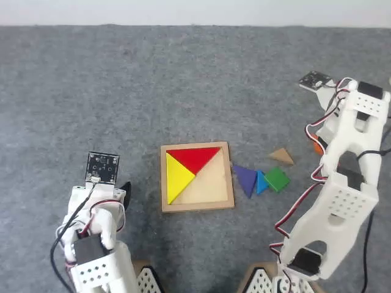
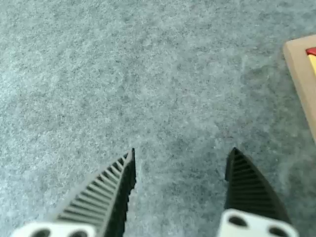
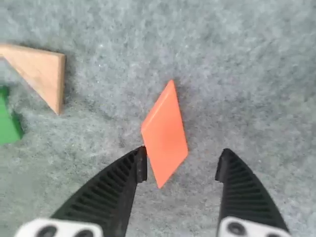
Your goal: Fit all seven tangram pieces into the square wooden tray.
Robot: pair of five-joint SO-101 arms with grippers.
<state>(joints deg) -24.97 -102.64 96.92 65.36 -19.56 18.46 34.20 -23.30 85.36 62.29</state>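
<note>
1. the square wooden tray (image 1: 197,208) lay flat on the grey felt mat (image 1: 183,79), between the two arms and nearer the left one.
2. inside it, a red triangle (image 1: 194,157) filled the far side and a yellow triangle (image 1: 177,176) the left side, their tips meeting at the middle; the remaining floor was bare wood.
3. just right of the tray, a dark blue triangle (image 1: 245,177), a small light blue triangle (image 1: 261,182) and a green square (image 1: 277,179) lay in a row, each touching the next.
4. a plain wooden triangle (image 1: 281,156) sat apart, slightly farther back.
5. an orange parallelogram (image 3: 164,133) lay on the mat farther right, beneath the right arm.
6. the right gripper (image 3: 183,149) hung low over it, released, jaws spread to either side of the piece's near corner; whether a fingertip touched it could not be told.
7. the left gripper (image 2: 183,150) was likewise released, gripping nothing, over bare mat left of the tray.
</note>
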